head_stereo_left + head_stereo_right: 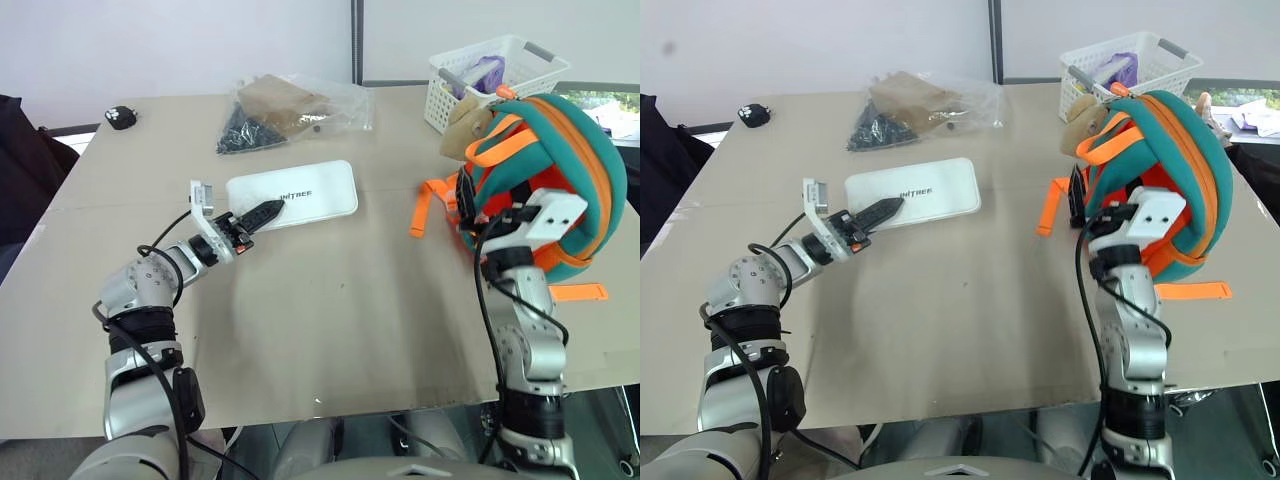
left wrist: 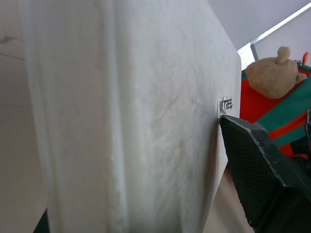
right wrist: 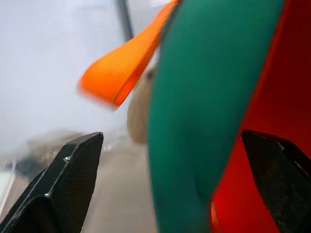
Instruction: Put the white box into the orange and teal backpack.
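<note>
The white box [image 1: 300, 192] is held up over mid-table, its lid with dark lettering facing up. My left gripper [image 1: 262, 214] is shut on its near-left end; in the left wrist view one black finger [image 2: 257, 179] presses on the lid beside the lettering. The orange and teal backpack [image 1: 590, 160] stands upright at the right, with a tan plush toy [image 1: 466, 125] at its top. My right gripper [image 3: 172, 138] is at the backpack's front, open wide. A teal trim band [image 3: 194, 97] runs between its fingers, and an orange strap [image 3: 121, 73] hangs above.
A white lattice basket [image 1: 447, 95] stands behind the backpack at the far right. A clear bag of dark items [image 1: 290, 110] lies just beyond the box. A small black object [image 1: 122, 117] sits at the far left corner. Orange straps [image 1: 425, 210] trail onto the table.
</note>
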Controlling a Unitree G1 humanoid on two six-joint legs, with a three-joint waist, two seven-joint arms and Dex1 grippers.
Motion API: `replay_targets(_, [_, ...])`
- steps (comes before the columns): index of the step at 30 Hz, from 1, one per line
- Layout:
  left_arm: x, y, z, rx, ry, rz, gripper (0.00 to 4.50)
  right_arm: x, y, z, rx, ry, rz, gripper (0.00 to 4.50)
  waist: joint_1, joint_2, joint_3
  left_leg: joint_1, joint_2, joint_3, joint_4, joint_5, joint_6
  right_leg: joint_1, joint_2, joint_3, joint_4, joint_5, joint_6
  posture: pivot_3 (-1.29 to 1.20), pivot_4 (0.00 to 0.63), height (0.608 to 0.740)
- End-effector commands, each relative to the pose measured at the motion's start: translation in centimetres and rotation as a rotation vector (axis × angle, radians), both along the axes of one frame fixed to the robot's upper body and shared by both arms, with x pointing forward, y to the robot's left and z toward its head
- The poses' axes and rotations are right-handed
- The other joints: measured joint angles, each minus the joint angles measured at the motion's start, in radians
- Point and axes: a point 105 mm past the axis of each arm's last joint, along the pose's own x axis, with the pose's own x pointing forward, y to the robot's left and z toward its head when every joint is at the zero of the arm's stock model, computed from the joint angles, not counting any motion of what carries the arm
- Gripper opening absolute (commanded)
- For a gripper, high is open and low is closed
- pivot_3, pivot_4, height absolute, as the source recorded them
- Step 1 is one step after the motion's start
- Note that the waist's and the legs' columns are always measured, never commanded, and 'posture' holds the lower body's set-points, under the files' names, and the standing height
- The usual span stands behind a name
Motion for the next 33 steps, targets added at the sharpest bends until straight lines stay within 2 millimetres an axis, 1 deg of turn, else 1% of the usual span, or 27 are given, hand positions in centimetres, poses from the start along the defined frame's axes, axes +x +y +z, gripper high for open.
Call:
replay_targets(1, [0.0, -0.1, 2.1, -0.004, -0.102, -0.005, 2.59, 0.9, -0.1, 1.1, 0.083, -0.018, 0.022, 4.5, 0.0, 0.0, 0.0, 0.0, 0.0, 0.0, 0.0, 0.0, 0.0, 0.0, 0.0, 0.0, 0.0, 0.0, 0.0, 0.0, 0.15, 0.74])
replay_targets(2, [0.1, -0.1, 2.2, -0.003, -0.107, -0.007, 2.59, 1.0, 0.0, 1.3, 0.082, -0.025, 0.033, 4.5, 0.0, 0.0, 0.0, 0.0, 0.0, 0.0, -0.001, 0.0, 0.0, 0.0, 0.0, 0.0, -0.001, 0.0, 0.0, 0.0, 0.15, 0.74])
replay_targets(5, [0.2, 0.1, 2.5, -0.009, -0.124, 0.002, 2.59, 1.0, 0.2, 1.8, 0.095, -0.045, 0.065, 3.62, -0.001, 0.0, 0.0, 0.0, 0.0, 0.0, -0.001, 0.0, 0.0, 0.0, 0.0, 0.0, -0.001, 0.0, 0.0, 0.0, 0.15, 0.74])
replay_targets(8, [0.3, 0.5, 2.7, -0.017, -0.134, 0.007, 2.59, 0.7, 0.4, 2.0, 0.081, -0.061, 0.11, 2.17, -0.001, 0.0, 0.0, 0.0, 0.0, 0.0, -0.001, 0.0, 0.0, 0.0, 0.0, 0.0, -0.001, 0.0, 0.0, 0.0, 0.15, 0.74])
replay_targets(10, [0.3, 0.4, 2.8, -0.028, -0.142, -0.002, 2.59, 0.7, 0.4, 2.1, 0.08, -0.061, 0.126, 1.1, -0.001, 0.0, 0.0, 0.0, 0.0, 0.0, -0.001, 0.0, 0.0, 0.0, 0.0, 0.0, -0.001, 0.0, 0.0, 0.0, 0.15, 0.74])
replay_targets(12, [0.3, 0.4, 3.1, -0.052, -0.15, -0.013, 2.59, 0.5, 1.0, 2.3, 0.071, -0.069, 0.197, 0.14, -0.002, 0.0, 0.0, 0.0, 0.0, 0.0, -0.001, 0.0, 0.0, 0.0, 0.0, 0.0, -0.001, 0.0, 0.0, 0.0, 0.15, 0.74])
replay_targets(14, [0.5, 0.5, 3.5, -0.06, -0.173, -0.008, 2.59, 0.2, 1.7, 2.6, 0.071, -0.067, 0.302, 0.06, -0.002, 0.0, 0.0, 0.0, 0.0, 0.0, -0.001, 0.0, 0.0, 0.0, 0.0, -0.001, -0.001, 0.0, 0.0, 0.0, 0.15, 0.74])
replay_targets(16, [0.9, 0.7, 4.0, -0.064, -0.202, 0.012, 2.59, -0.6, 3.1, 3.6, 0.084, -0.069, 0.486, 0.06, -0.002, 0.0, 0.0, 0.0, 0.0, 0.0, -0.001, 0.0, 0.0, 0.0, 0.0, -0.001, -0.001, 0.0, 0.0, 0.0, 0.15, 0.74])
replay_targets(17, [1.1, 0.9, 4.3, -0.066, -0.214, 0.022, 2.59, -1.6, 4.2, 4.5, 0.092, -0.08, 0.618, 0.06, -0.003, 0.0, 0.0, 0.0, 0.0, 0.0, -0.001, 0.0, 0.0, 0.0, 0.0, -0.001, 0.0, 0.0, 0.0, 0.0, 0.15, 0.74])
replay_targets(19, [1.4, 1.2, 4.9, -0.072, -0.237, 0.04, 2.59, -3.8, 5.6, 6.1, 0.106, -0.099, 0.846, 0.06, -0.003, 0.0, 0.0, 0.0, 0.0, 0.0, -0.001, 0.0, 0.0, 0.0, 0.0, -0.001, -0.001, 0.0, 0.0, 0.0, 0.15, 0.74])
replay_targets(22, [1.7, 1.6, 5.6, -0.079, -0.277, 0.059, 2.59, -6.7, 6.5, 7.5, 0.105, -0.09, 1.111, 0.06, -0.004, 0.0, 0.001, -0.001, 0.001, 0.0, -0.001, 0.0, 0.0, -0.001, 0.0, 0.0, -0.001, 0.0, 0.0, 0.0, 0.15, 0.74])
replay_targets(24, [1.8, 1.8, 6.0, -0.079, -0.299, 0.07, 2.59, -8.7, 6.3, 8.1, 0.098, -0.075, 1.269, 0.06, -0.003, 0.0, 0.001, -0.002, 0.001, -0.001, -0.001, 0.0, 0.0, -0.001, 0.0, 0.0, -0.002, 0.0, 0.0, 0.0, 0.15, 0.74])
replay_targets(25, [1.8, 1.8, 6.1, -0.077, -0.308, 0.066, 2.59, -9.0, 6.1, 8.2, 0.107, -0.063, 1.293, 0.06, -0.003, 0.0, 0.001, -0.003, 0.001, -0.002, -0.001, 0.0, 0.0, -0.002, 0.0, -0.001, -0.003, 0.0, 0.0, 0.0, 0.15, 0.74])
replay_targets(26, [1.6, 1.5, 6.4, -0.082, -0.328, 0.053, 2.59, -9.3, 5.4, 8.1, 0.126, -0.039, 1.329, 0.06, -0.002, 0.0, 0.001, -0.005, 0.001, -0.002, -0.001, 0.0, 0.0, -0.002, 0.0, -0.001, -0.003, 0.0, 0.0, 0.0, 0.15, 0.74])
replay_targets(29, [0.6, 0.2, 7.1, -0.101, -0.386, -0.024, 2.59, -8.2, 3.6, 7.2, 0.127, 0.025, 1.264, 0.06, 0.001, -0.001, 0.001, -0.011, 0.0, -0.005, 0.002, 0.0, 0.001, -0.005, -0.002, -0.005, -0.005, 0.0, 0.0, 0.0, 0.15, 0.74])
replay_targets(31, [-0.3, -0.9, 7.4, -0.111, -0.422, -0.088, 2.59, -7.3, 3.1, 7.1, 0.133, 0.029, 1.209, 0.06, 0.003, -0.001, 0.0, -0.014, -0.001, -0.005, 0.003, 0.0, 0.001, -0.006, -0.003, -0.006, -0.005, 0.0, 0.0, 0.0, 0.15, 0.74])
replay_targets(33, [-1.5, -2.1, 8.1, -0.113, -0.484, -0.145, 2.59, -6.9, 2.9, 7.2, 0.143, 0.023, 1.184, 0.06, 0.006, -0.001, 0.0, -0.014, -0.001, -0.006, 0.003, 0.0, 0.001, -0.006, -0.004, -0.006, -0.005, 0.0, 0.0, 0.0, 0.15, 0.74])
